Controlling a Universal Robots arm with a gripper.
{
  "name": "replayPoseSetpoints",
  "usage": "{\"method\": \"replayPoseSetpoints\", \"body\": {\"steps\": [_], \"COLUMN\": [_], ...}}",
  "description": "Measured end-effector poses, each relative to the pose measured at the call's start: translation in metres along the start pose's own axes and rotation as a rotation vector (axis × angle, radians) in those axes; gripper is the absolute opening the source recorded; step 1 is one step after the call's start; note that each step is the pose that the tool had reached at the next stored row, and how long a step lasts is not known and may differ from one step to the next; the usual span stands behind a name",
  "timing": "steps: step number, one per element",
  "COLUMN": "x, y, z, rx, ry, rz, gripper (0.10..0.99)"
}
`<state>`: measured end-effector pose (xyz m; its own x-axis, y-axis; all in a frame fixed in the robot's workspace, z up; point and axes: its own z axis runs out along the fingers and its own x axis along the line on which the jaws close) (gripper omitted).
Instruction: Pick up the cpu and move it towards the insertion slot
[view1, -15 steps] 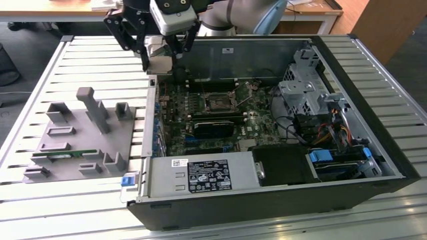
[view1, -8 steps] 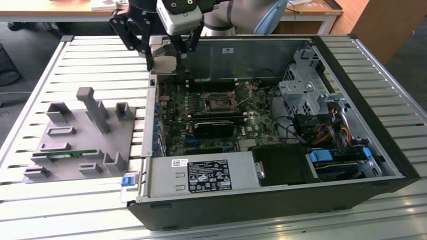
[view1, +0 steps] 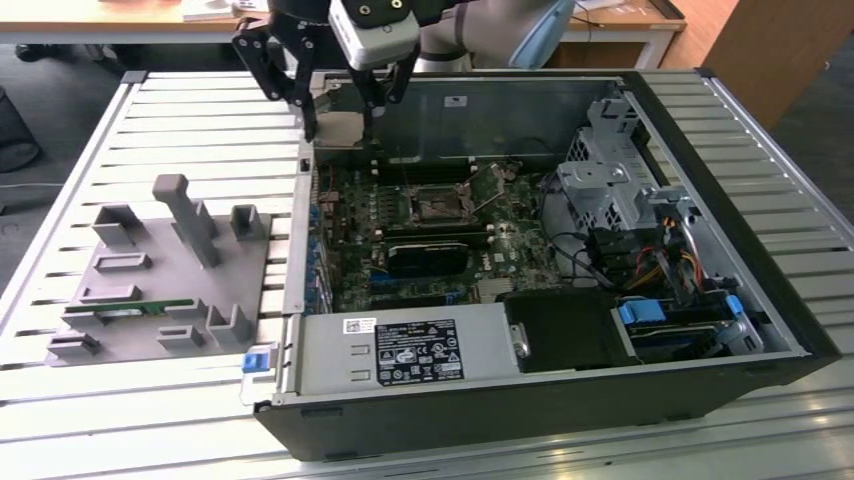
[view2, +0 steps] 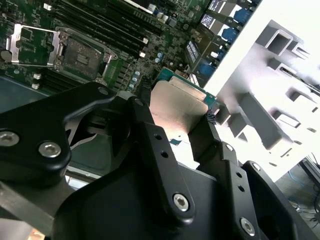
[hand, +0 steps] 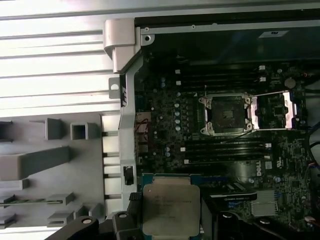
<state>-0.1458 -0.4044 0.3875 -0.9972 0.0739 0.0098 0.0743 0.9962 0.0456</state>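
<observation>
My gripper (view1: 343, 122) is shut on the cpu (view1: 342, 129) and holds it in the air over the far left corner of the open computer case. In the first wrist view the cpu (hand: 171, 210) shows its silvery top between the black fingers (hand: 133, 201). Its tan underside (view2: 176, 106) shows in the second wrist view. The insertion slot (view1: 438, 205) lies on the green motherboard, nearer the case's middle, apart from the chip. Its metal frame stands open in both wrist views (hand: 224, 114) (view2: 80, 52).
The grey case wall (view1: 534, 410) rings the motherboard. A power supply (view1: 400, 352) sits at the front, drive cages and cables (view1: 627, 210) on the exterior view's right. A grey fixture (view1: 160, 270) holding a green memory stick (view1: 140, 308) stands on the slatted table.
</observation>
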Motion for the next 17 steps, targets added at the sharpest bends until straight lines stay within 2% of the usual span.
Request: {"method": "replayPoseSetpoints", "body": {"steps": [17], "x": [-0.0227], "y": [0.0017], "z": [-0.0002], "rx": [0.0], "ry": [0.0], "rz": [0.0], "gripper": [0.549]}}
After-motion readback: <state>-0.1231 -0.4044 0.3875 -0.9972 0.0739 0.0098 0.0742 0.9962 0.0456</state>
